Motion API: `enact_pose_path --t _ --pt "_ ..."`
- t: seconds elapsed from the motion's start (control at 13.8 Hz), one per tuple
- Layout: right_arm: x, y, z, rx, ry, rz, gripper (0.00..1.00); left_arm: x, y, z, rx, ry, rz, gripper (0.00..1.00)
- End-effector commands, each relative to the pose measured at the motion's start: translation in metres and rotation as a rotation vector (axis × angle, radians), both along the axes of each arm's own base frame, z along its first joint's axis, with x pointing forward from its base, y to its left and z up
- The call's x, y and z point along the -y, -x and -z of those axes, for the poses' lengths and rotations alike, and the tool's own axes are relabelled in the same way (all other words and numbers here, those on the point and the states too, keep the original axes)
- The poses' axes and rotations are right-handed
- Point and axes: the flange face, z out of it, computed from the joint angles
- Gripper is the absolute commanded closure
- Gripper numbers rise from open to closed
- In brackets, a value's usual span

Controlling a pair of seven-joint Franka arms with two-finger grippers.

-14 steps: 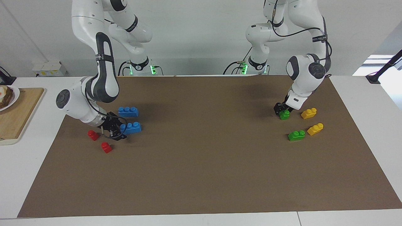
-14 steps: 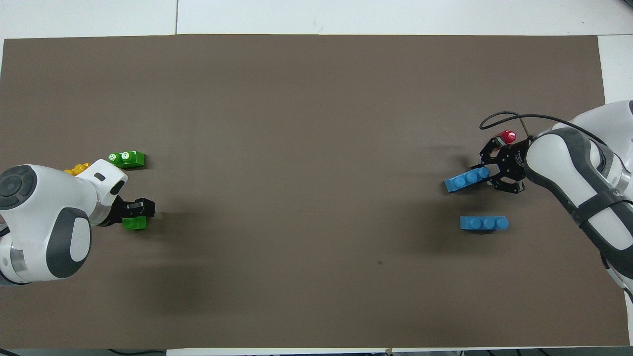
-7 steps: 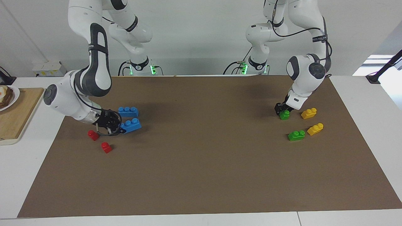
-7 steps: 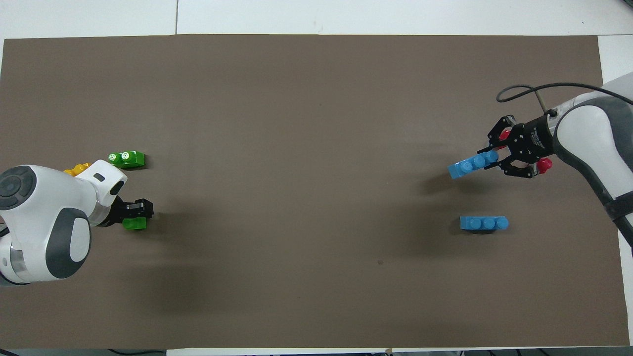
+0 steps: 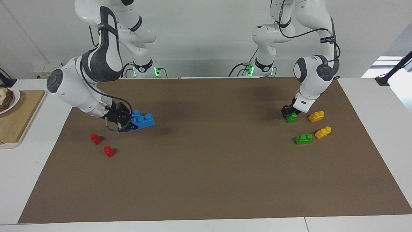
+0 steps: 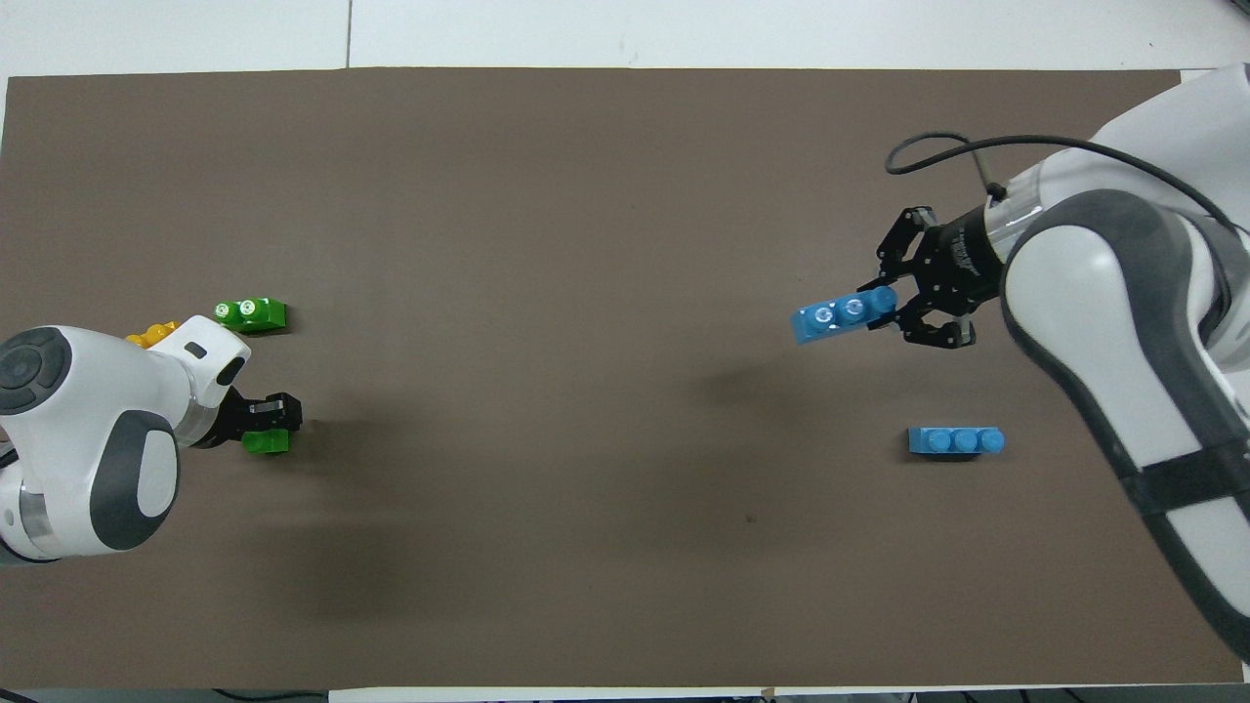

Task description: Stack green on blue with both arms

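Note:
My right gripper [image 5: 129,123] is shut on one end of a blue three-stud brick [image 5: 144,120] and holds it tilted above the mat; it also shows in the overhead view [image 6: 894,310] with the brick [image 6: 842,315]. The second blue brick [image 6: 955,441] lies on the mat nearer to the robots. My left gripper [image 5: 289,114] is low at the mat, closing on a green two-stud brick [image 5: 292,118], which also shows in the overhead view [image 6: 266,442]. The second green brick [image 5: 304,139] lies on the mat farther from the robots.
Two yellow bricks [image 5: 316,116] [image 5: 323,132] lie beside the green ones at the left arm's end. Two red one-stud bricks [image 5: 95,138] [image 5: 109,151] lie at the right arm's end. A wooden board [image 5: 16,119] with a plate sits off the mat there.
My right gripper has lifted the blue brick off the mat and carried it toward the middle of the table. The left gripper and green brick have not moved.

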Motion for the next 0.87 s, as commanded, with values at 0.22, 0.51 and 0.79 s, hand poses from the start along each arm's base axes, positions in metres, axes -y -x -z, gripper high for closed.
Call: enact_pose_path --t 0.22,0.51,0.79 --pt "-0.075 0.037 0.017 0.053 0.004 0.123 1.00 -0.006 -0.001 -0.005 -0.016 -0.006 -0.001 1.00" --pt "-0.095 0.060 0.073 0.096 -0.035 0.165 1.00 -0.005 -0.032 -0.068 -0.036 -0.013 -0.057 1.00" --pt "-0.114 0.070 0.103 0.122 -0.039 0.170 1.00 0.003 -0.048 -0.119 -0.037 -0.022 -0.114 1.00"
